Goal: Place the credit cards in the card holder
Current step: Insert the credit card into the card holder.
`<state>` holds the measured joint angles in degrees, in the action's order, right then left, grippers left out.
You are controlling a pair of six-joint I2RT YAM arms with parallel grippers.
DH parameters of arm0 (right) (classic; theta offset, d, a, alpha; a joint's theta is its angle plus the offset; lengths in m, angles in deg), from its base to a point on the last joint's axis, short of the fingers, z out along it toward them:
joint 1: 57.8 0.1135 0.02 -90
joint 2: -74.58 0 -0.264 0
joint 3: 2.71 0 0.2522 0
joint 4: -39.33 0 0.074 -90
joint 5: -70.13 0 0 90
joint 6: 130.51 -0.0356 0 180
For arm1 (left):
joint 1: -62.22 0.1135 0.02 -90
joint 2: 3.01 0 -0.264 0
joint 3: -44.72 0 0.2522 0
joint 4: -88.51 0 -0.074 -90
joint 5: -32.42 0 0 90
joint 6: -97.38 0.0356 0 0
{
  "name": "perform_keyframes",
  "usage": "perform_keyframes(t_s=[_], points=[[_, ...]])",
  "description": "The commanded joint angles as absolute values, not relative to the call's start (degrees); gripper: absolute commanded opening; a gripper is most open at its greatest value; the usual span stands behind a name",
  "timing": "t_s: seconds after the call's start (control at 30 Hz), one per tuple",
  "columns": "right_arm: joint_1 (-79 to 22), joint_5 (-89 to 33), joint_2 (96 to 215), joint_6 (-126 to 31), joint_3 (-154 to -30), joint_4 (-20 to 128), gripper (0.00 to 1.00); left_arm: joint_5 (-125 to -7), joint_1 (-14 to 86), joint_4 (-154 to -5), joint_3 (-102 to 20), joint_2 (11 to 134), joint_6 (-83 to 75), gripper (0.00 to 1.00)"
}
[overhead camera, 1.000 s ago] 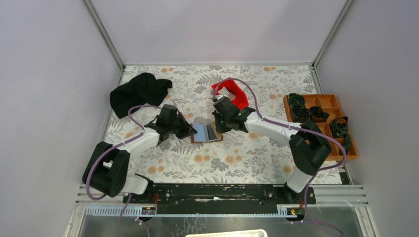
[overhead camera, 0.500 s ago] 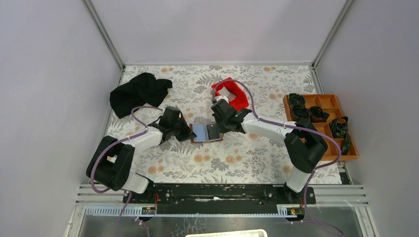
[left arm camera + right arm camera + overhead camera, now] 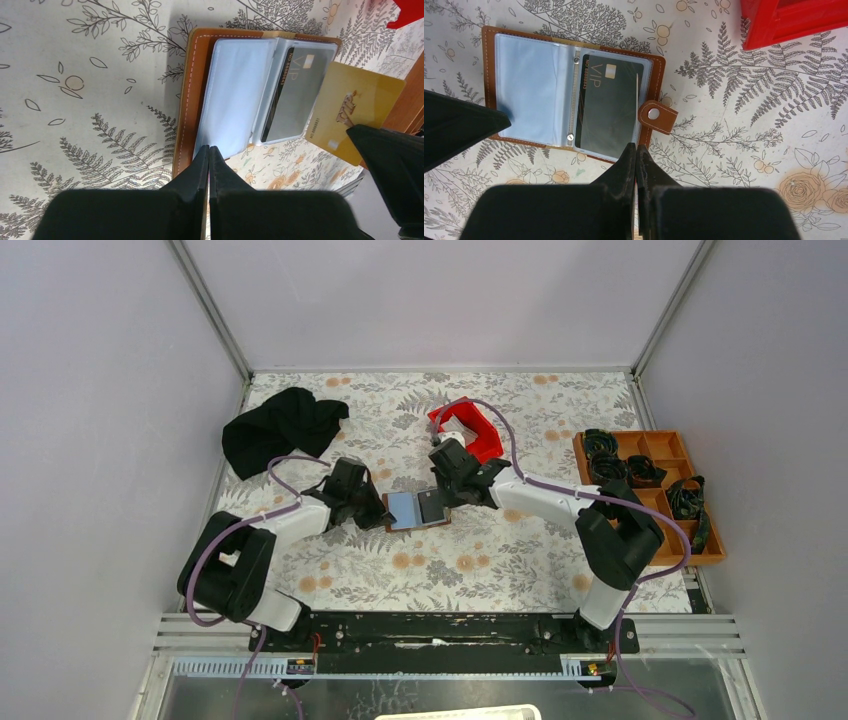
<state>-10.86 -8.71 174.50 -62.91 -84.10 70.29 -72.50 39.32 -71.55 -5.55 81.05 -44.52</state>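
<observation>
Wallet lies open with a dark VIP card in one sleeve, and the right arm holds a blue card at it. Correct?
No: the card in the right fingers is gold, not blue, as the left wrist view shows. The wallet is open, with the dark VIP card sleeved.

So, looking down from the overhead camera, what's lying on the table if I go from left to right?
black cloth → brown wallet, lying open → red bin → orange tray
</observation>
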Motion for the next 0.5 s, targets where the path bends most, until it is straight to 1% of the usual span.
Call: perform_keyframes(t_s=[0.0, 0.47], points=[[-12.2, -10.7, 174.6, -65.1, -84.3, 68.1, 0.0, -71.1, 39.0, -70.3, -5.8, 82.0, -42.7, 0.0], [-12.8, -9.4, 174.8, -66.1, -84.5, 68.1, 0.0, -71.5, 39.0, -69.9, -6.6, 83.2, -41.6, 0.0]])
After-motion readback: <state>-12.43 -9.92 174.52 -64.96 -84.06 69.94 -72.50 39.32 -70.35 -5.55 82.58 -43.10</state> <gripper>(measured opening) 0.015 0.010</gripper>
